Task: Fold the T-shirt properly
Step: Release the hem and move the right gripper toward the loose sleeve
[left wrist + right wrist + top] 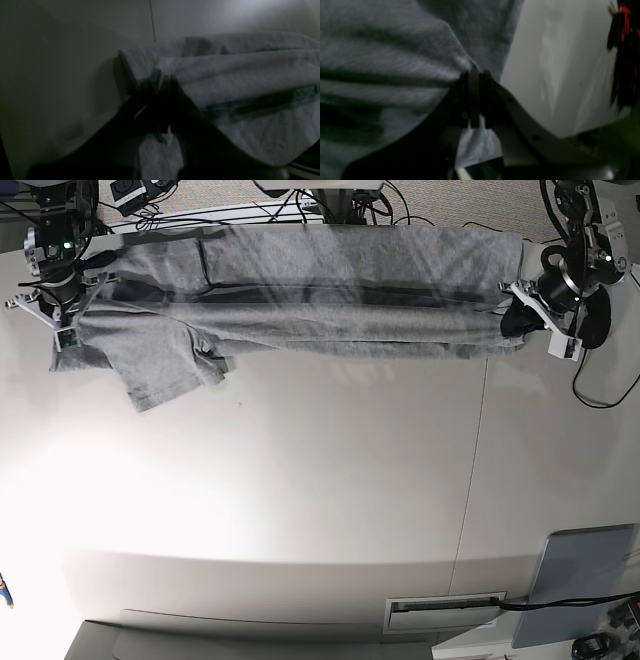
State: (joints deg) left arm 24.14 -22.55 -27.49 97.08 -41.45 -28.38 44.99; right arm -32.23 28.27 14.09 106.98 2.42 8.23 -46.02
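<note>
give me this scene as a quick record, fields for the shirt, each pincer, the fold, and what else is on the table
garment: grey T-shirt, laid wide across the table
left pincer: shut on the T-shirt, at one end of the folded layer
right pincer: shut on the T-shirt, at the opposite end
fold: upper layer drawn taut between the two pincers, lying over fabric beneath
loose part: a flap hanging out past the fold near the right pincer
lettering: none visible
also there: black cable near the table's far right corner

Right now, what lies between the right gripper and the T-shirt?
Nothing: the right gripper is shut on the T-shirt, as the right wrist view shows.
</note>
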